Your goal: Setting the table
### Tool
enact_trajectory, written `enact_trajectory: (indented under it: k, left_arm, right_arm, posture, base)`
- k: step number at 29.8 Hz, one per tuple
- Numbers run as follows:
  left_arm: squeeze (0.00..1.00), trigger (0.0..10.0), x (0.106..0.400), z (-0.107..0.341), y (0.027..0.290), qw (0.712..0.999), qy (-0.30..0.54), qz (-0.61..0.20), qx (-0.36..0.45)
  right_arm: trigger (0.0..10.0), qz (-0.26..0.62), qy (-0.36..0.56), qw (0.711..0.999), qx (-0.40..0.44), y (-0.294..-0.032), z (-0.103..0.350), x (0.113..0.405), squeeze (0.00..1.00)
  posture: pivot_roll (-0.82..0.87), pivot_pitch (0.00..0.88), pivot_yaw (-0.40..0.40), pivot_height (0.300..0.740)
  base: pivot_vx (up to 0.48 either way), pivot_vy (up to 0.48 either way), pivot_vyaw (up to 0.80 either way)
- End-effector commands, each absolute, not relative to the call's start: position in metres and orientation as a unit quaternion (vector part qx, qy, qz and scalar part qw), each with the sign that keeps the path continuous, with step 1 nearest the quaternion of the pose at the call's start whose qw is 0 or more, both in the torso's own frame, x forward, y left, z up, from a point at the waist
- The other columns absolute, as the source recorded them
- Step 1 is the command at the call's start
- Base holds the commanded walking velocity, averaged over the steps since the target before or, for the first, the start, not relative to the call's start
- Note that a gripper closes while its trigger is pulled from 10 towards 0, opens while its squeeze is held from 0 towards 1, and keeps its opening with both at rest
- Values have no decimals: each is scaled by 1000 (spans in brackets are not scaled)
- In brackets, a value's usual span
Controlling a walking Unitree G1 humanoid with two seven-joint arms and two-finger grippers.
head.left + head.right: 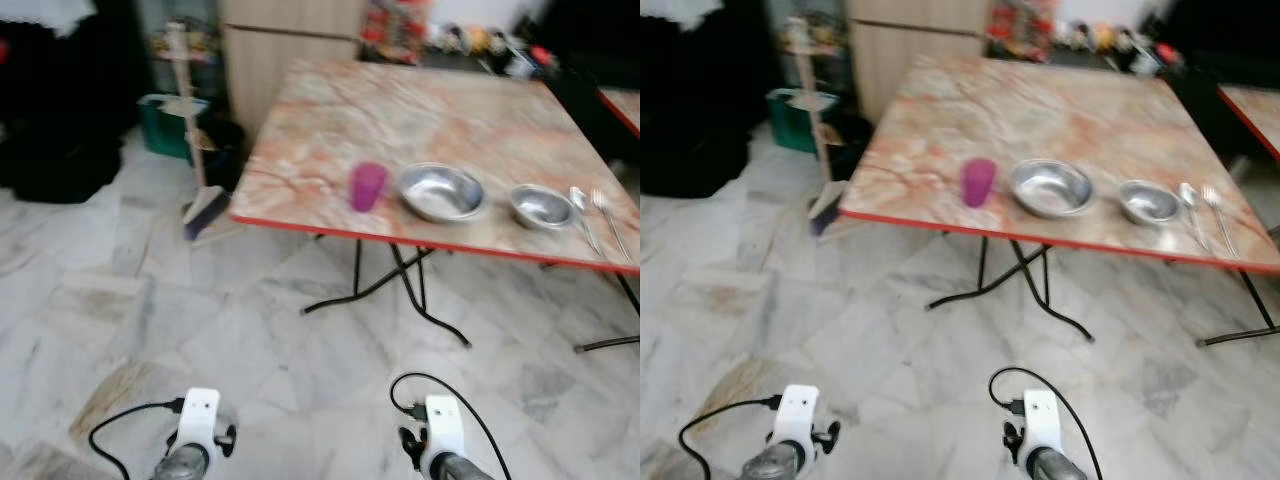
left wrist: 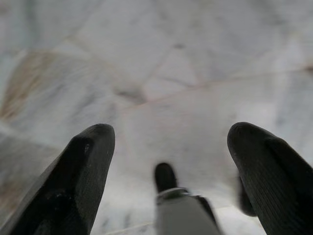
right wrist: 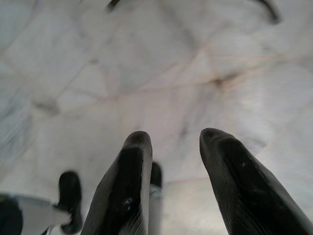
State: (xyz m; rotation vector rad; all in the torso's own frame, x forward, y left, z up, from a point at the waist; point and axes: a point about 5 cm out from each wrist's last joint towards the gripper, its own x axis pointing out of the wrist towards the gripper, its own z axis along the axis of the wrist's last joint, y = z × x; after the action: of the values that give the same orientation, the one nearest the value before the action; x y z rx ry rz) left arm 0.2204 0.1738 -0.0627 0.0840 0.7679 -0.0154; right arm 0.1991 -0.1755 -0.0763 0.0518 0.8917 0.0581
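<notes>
Seemingly two bowls [image 1: 441,192], one cup [image 1: 367,186], cutlery [image 1: 598,220].

no text, label, brand, number or sign can be read anywhere: the packets and jars on the far shelf [image 1: 440,35] behind the table [image 1: 440,110] are too blurred and small to make out.

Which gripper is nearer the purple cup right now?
Right, by a small margin. The purple cup stands near the table's front edge. The right gripper hangs low almost straight in front of it; the left gripper hangs low further off to its left.
</notes>
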Motion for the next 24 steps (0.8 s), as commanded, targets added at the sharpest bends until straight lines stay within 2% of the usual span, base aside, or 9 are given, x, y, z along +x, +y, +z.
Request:
enact_trajectory:
  k: [1,4,19,24]
  left_arm:
    - [0,10000,216,-65,180,922,383,-6,49]
    - [0,10000,216,-65,180,922,384,-6,49]
    - [0,10000,222,-61,180,924,378,-3,60]
    - [0,10000,218,-64,181,921,386,2,58]
  right_arm:
    - [10000,28,429,902,32,-171,-76,200,0]
    - [10000,27,427,903,33,-171,-76,200,0]
    - [10000,21,419,906,44,-170,-74,203,0]
    - [10000,16,421,906,48,-170,-75,202,0]
  posture:
    - [81,80,-62,740]
    - [82,81,-61,740]
    - [87,102,-61,740]
    - [86,108,-61,740]
  base:
    - [0,0,-656]
    - [0,0,-650]
    - [0,0,0]
    - [0,-443,0]
